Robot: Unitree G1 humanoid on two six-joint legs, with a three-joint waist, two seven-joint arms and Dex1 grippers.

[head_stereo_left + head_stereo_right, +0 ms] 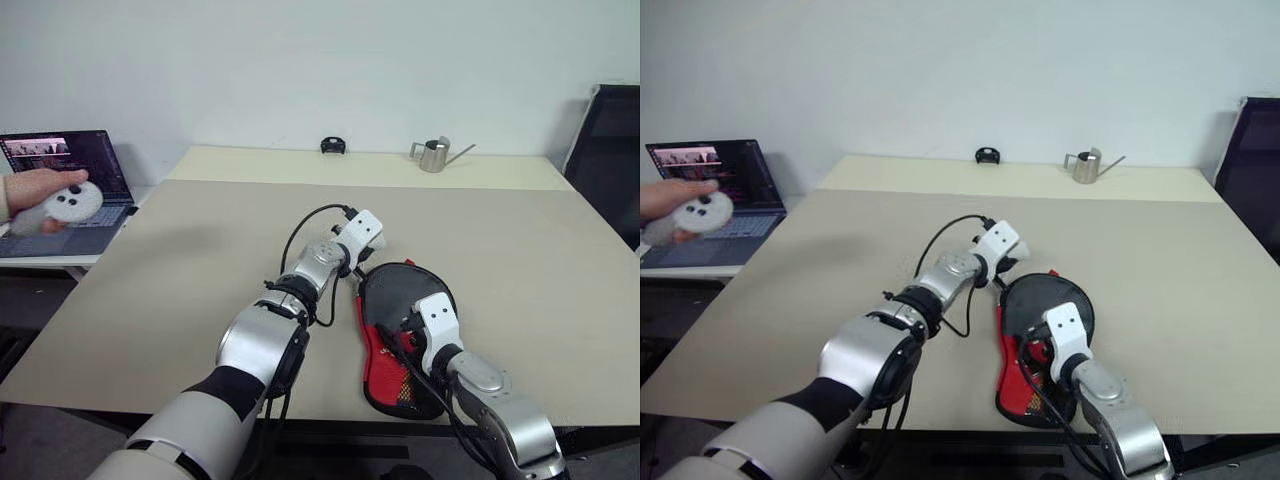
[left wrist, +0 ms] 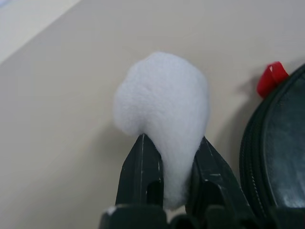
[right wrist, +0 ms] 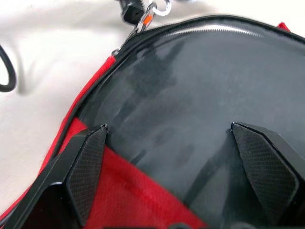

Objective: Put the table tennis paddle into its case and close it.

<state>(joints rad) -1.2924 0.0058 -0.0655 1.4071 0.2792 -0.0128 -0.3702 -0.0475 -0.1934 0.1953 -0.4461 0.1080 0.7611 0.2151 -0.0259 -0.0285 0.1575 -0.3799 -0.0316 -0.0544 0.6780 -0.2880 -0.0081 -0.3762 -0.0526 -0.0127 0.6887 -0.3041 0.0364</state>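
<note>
The case, black with a red panel, lies flat near the table's front edge. Its zip runs round the rim, and a metal clasp sits at its edge. The table tennis paddle is hidden from view. My left gripper is beside the case's far left edge, shut on a white fluffy tuft. A small red tab sticks out of the case close by. My right gripper hovers over the case's black face, its fingers wide open with nothing between them.
A laptop stands on a side table at the left, and there a person's hand holds a white controller. At the table's far edge stand a metal watering can and a small black object. A black chair is at the right.
</note>
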